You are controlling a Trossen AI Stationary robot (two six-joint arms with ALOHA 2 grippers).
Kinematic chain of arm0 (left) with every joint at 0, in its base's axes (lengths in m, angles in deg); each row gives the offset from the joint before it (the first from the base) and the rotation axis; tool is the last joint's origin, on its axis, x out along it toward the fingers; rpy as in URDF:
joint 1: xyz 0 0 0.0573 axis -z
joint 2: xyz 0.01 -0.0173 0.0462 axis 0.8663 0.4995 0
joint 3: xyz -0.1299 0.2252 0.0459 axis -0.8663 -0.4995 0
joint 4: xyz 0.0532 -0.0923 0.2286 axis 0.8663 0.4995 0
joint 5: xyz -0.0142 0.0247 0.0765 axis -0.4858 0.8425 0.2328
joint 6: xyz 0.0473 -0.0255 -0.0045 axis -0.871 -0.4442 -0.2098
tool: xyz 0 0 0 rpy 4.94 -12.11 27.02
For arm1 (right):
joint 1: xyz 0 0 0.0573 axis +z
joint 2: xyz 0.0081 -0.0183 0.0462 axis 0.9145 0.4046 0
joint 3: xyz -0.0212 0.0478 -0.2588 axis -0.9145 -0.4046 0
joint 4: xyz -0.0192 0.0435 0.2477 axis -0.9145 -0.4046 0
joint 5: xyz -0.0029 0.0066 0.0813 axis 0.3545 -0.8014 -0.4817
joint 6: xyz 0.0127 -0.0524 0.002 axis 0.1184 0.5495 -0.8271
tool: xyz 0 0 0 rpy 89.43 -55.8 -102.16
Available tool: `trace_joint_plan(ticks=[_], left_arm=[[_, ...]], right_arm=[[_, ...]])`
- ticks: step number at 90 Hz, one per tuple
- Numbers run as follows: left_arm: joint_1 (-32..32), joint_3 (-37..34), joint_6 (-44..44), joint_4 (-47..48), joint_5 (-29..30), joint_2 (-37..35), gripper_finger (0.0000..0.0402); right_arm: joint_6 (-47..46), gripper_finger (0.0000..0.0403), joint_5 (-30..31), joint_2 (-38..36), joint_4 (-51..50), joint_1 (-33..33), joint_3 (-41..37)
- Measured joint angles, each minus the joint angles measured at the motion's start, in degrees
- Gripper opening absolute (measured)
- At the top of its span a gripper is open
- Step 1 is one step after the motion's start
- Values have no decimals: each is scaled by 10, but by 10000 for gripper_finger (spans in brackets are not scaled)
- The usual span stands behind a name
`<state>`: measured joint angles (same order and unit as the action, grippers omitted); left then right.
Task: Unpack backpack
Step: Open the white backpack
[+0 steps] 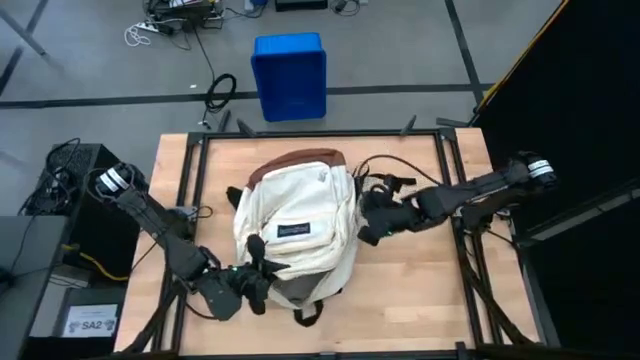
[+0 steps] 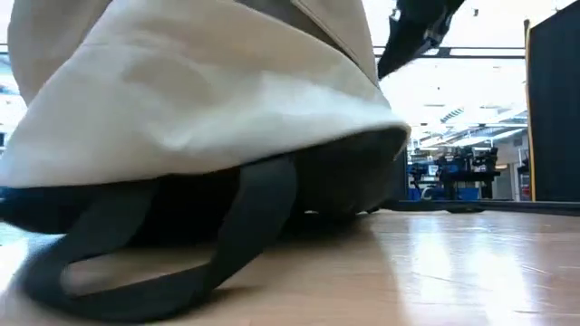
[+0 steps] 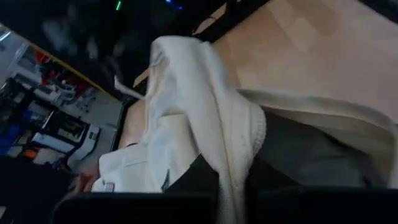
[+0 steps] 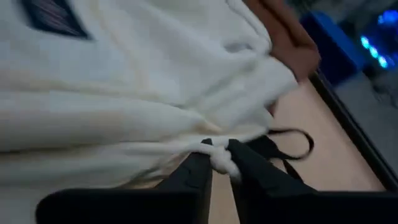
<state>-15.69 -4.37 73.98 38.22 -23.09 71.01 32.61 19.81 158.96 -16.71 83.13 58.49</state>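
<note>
**Unpack backpack — opening phase, nothing out yet**

You are looking at the large cream-white fabric backpack with a brown base and dark straps, lying flat near the middle of the light wooden table, front pocket and small dark logo patch facing up, brown base pointing toward the far edge.

Left gripper is sitting at the near, top end of the pack. In the left wrist view its fingers are pinching a fold of the cream fabric edge, lifting it so that a dark gap is showing beneath; the low view agrees, with the cream shell raised over a shadowed opening and a dark strap loop trailing on the table.

Right gripper is working at the pack's right flank, beside the middle. In the right wrist view its two dark fingers are nearly closed on a small knot of cream fabric or cord at the side seam, holding it taut.

Progress, as a judgement: you are still at the start. No contents are lying on the table anywhere in the high view, and the inside of the pack is too dark to tell what it is holding. Both arms appear to be spreading or bracing the bag, not extracting. Remaining: widening the mouth, reaching in, and taking items out one at a time.

Off the table, a blue plastic bin is standing on the floor past the far edge.
</note>
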Motion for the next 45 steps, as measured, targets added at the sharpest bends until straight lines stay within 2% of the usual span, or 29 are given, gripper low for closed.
trace_joint_plan(ticks=[18, 27, 36, 45], left_arm=[[-29, 0, -1, -16, 4, 0, 0], [-40, 0, -1, -18, 6, 0, 0], [-49, 0, -4, -20, 6, -1, 0], [-57, 6, -14, -25, 8, -1, 0]], right_arm=[[43, 61, -24, 14, 123, 86, 7], [58, 78, -26, 39, 142, 120, 6], [60, 98, -26, 80, 165, 135, 7], [86, 120, -52, 138, 213, 142, 6]])
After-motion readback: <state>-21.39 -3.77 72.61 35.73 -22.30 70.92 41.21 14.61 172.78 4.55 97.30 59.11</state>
